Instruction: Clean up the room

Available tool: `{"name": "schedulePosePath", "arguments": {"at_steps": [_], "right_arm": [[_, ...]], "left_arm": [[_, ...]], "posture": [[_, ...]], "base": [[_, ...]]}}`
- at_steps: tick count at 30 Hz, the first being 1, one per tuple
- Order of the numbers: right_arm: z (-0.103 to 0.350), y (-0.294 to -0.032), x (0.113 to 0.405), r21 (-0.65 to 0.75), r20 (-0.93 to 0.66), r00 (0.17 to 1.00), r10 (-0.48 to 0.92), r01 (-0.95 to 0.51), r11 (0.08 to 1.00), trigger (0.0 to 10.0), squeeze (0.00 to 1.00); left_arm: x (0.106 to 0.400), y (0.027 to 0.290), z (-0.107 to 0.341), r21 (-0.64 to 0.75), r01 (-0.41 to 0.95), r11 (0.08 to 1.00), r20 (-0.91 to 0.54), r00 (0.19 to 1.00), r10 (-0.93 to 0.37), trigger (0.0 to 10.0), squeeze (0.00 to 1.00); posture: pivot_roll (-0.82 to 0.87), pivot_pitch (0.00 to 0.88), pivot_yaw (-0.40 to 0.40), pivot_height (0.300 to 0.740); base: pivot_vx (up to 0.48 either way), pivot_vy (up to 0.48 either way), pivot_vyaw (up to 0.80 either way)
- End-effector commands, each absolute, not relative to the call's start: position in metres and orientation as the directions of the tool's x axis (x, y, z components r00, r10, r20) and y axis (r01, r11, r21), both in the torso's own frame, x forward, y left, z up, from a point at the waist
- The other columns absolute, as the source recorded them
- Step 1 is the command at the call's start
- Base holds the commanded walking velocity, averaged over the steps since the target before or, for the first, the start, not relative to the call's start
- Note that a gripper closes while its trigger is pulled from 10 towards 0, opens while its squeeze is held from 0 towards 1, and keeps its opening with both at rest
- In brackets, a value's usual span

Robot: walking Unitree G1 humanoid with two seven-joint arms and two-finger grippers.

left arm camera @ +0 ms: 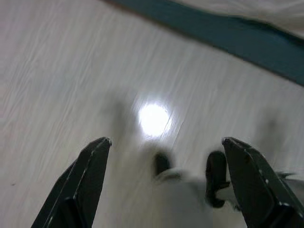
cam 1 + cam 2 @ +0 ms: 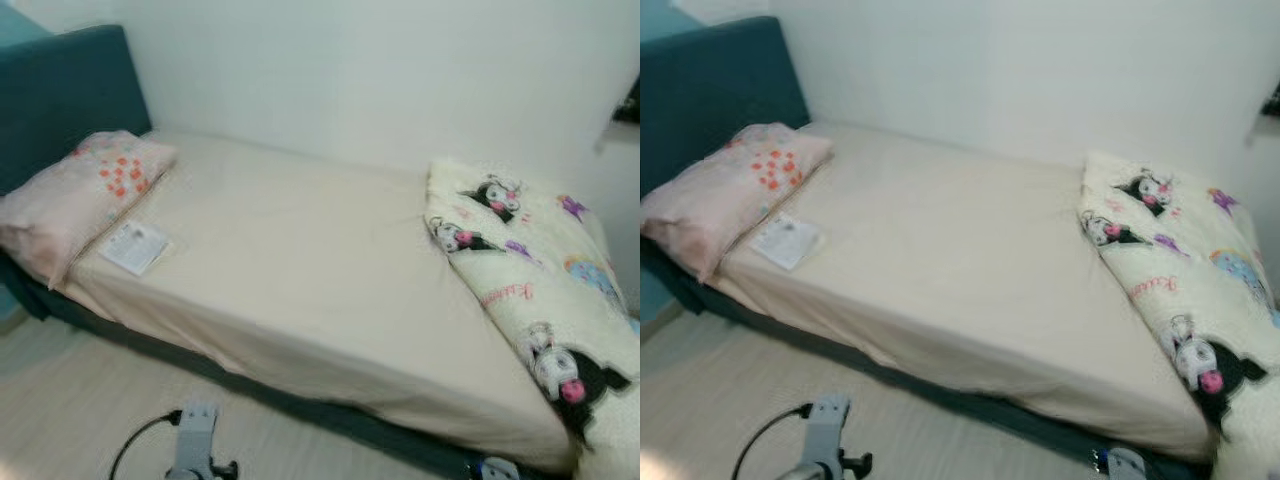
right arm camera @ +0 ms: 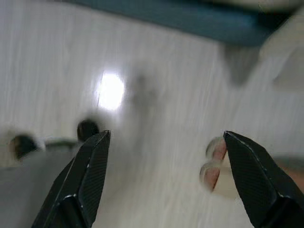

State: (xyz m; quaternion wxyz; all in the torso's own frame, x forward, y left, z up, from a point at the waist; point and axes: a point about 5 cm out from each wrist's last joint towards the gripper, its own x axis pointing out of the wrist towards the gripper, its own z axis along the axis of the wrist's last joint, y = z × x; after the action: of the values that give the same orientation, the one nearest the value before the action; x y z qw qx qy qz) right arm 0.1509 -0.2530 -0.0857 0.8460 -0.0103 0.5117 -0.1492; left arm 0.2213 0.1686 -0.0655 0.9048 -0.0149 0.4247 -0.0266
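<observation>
The room is evenly bright, soft and a little hazy; the white wall (image 2: 400, 70) washes out pale, and the bed (image 2: 300, 260) casts a thin shadow along its near edge; both wrist views are smeared with motion blur; a round white glare spot (image 1: 153, 118) shines on the pale floor (image 1: 57, 71); the black fingers (image 3: 85, 175) stay fairly sharp.

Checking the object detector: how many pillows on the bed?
1. A pink pillow lies at the head of the bed, against the teal headboard. The folded blanket could hide another.
</observation>
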Motion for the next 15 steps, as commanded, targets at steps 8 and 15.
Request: {"name": "schedulePosePath", "arguments": {"at_steps": [8, 15], "right_arm": [[-0.0883, -0.2453, 0.1497, -0.157, -0.868, 0.434, -0.242, 0.222, 0.962, 10.0, 0.0], [-0.0886, -0.2464, 0.1482, -0.159, -0.868, 0.431, -0.245, 0.226, 0.961, 10.0, 0.0]], "left_arm": [[0.2149, 0.1729, -0.0692, -0.042, 0.031, 0.999, -0.787, 0.615, -0.052, 10.0, 0.0], [0.2153, 0.1719, -0.0691, -0.043, 0.032, 0.999, -0.786, 0.616, -0.053, 10.0, 0.0]], "posture": [[0.08, 0.0, -0.03, 0.705], [0.07, 0.0, -0.031, 0.705]], "base": [[0.0, -0.48, 0.0], [0.0, -0.48, 0.0]]}}
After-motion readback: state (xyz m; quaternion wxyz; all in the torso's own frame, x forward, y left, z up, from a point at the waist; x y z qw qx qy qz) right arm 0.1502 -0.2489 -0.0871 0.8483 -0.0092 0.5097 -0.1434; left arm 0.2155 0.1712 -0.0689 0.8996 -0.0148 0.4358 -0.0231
